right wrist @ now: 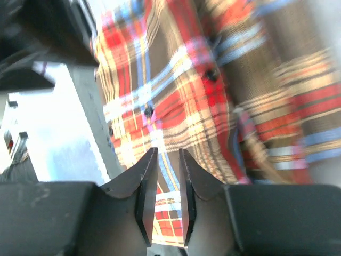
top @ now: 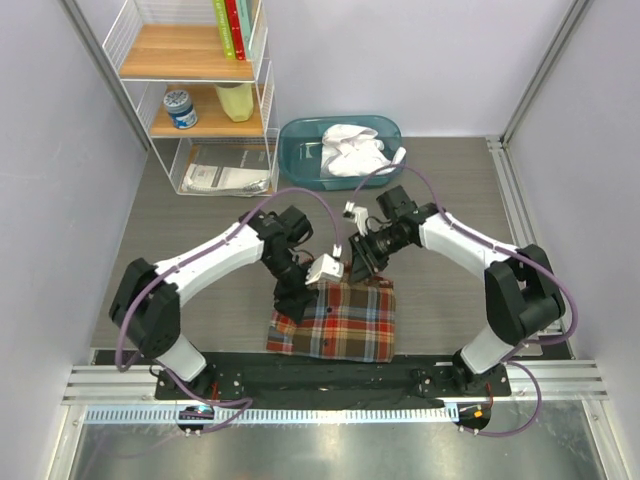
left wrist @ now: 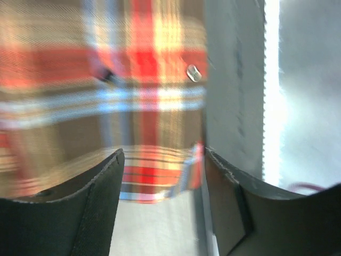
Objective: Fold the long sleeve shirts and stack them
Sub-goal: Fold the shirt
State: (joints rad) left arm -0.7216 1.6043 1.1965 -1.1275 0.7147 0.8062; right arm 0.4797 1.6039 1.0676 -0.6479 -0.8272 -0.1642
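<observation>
The plaid long sleeve shirt [top: 345, 325] lies folded into a rough square near the table's front edge. My left gripper [top: 297, 290] hovers at its near left corner, jaws wide open. In the left wrist view a cloth corner [left wrist: 184, 173] shows between my fingers [left wrist: 106, 176], touching neither, with bare table below. My right gripper [top: 358, 265] is over the shirt's far edge. Its jaws stand narrowly apart in the right wrist view [right wrist: 168, 151], and the plaid [right wrist: 213, 80] is seen through the gap, not pinched. A white long sleeve shirt [top: 352, 150] lies crumpled in a teal bin [top: 295, 140].
A wire shelf [top: 200, 100] with books, a jar and a bottle stands at the back left, with papers [top: 225, 178] in its bottom tier. A black rail [top: 330, 375] runs along the front edge just beyond the plaid shirt. Walls close both sides.
</observation>
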